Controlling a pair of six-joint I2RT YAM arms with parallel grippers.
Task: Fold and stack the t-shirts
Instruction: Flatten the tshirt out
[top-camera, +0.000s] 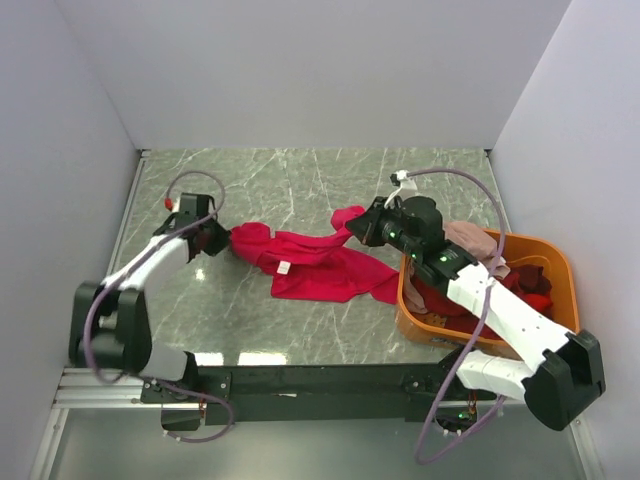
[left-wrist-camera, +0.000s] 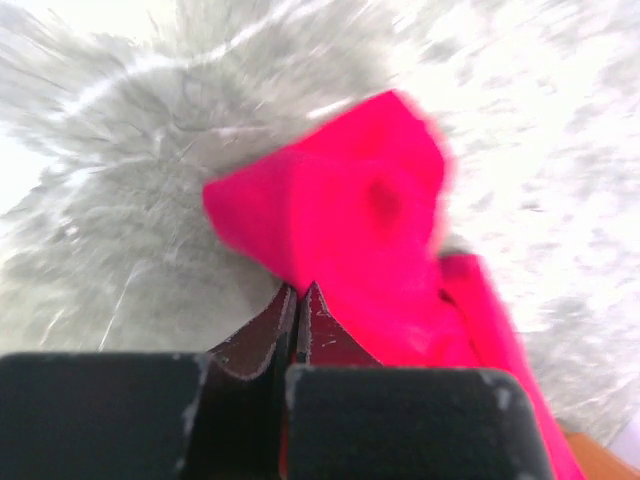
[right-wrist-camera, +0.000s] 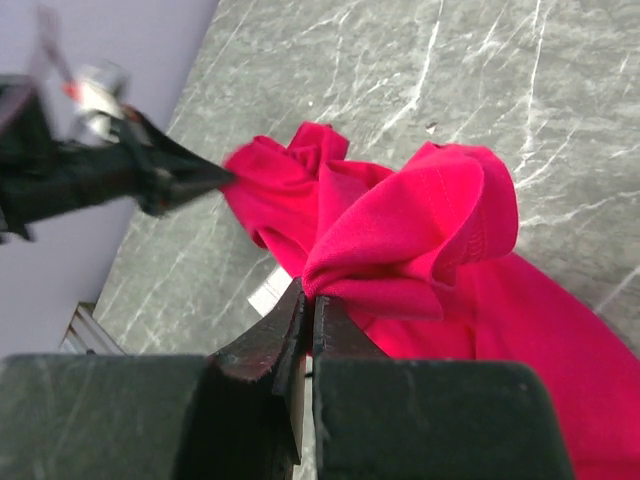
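A bright crimson-pink t-shirt (top-camera: 320, 262) lies crumpled across the middle of the marble table, its small white neck label (top-camera: 284, 268) facing up. My left gripper (top-camera: 228, 240) is shut on the shirt's left end; in the left wrist view the cloth (left-wrist-camera: 360, 220) bunches right at the closed tips (left-wrist-camera: 300, 290). My right gripper (top-camera: 355, 228) is shut on a raised fold at the shirt's right end, and the cloth (right-wrist-camera: 420, 220) billows from its tips (right-wrist-camera: 308, 290). The right wrist view also takes in the left gripper (right-wrist-camera: 215, 178) and the label (right-wrist-camera: 268, 292).
An orange plastic basket (top-camera: 560, 270) stands at the right under my right arm, holding a dark red t-shirt (top-camera: 535, 300) and a pale pink one (top-camera: 470, 240). White walls close in the table on the left, back and right.
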